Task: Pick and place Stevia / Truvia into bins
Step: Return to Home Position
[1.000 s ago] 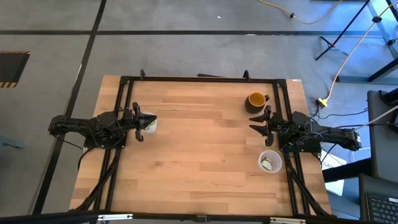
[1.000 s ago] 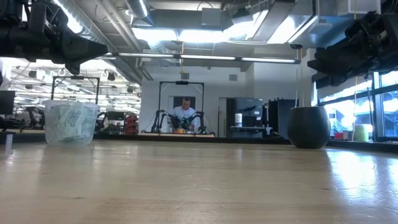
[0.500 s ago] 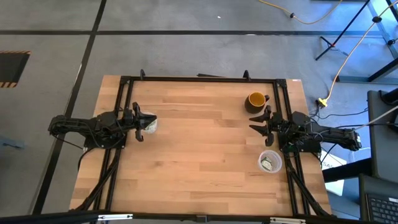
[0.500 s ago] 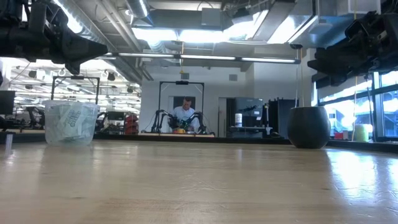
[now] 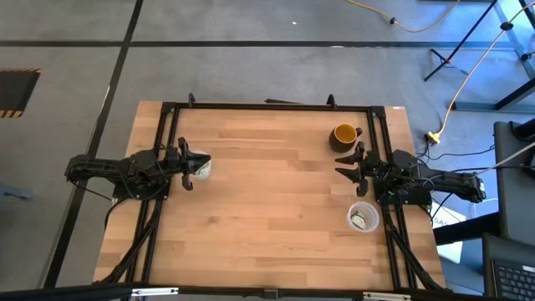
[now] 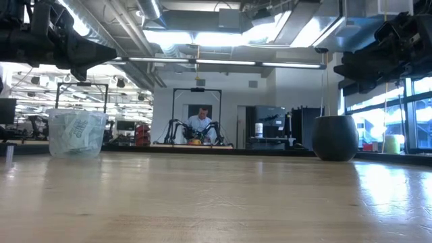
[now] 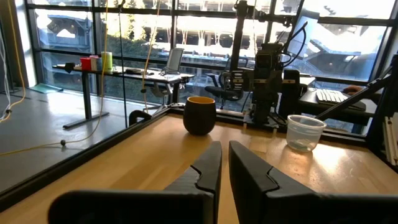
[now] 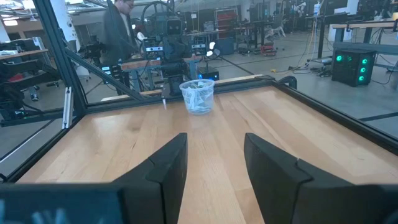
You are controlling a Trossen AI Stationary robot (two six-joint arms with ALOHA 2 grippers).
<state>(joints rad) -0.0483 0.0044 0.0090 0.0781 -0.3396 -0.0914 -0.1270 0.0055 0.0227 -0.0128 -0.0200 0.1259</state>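
Note:
Two clear plastic bins stand upright on the wooden table. One bin (image 5: 201, 168), at the table's left, holds several pale green and white Stevia packets (image 6: 74, 133), also seen in the right wrist view (image 8: 199, 97). It stands just below the fingertips of my left gripper (image 5: 191, 165), which is shut, level and above the table. The other bin (image 5: 363, 218), at the near right, holds a few packets (image 5: 360, 221). My right gripper (image 5: 346, 162) hangs level above the table's right side, open, with nothing between its fingers (image 8: 166, 167).
A dark mug with a yellow-orange inside (image 5: 344, 134) stands at the far right, just beyond my right gripper. A black frame (image 5: 267, 106) runs along the table's edges. Bare wood (image 5: 276, 192) lies between the two arms. A person (image 6: 200, 123) sits in the room behind the table.

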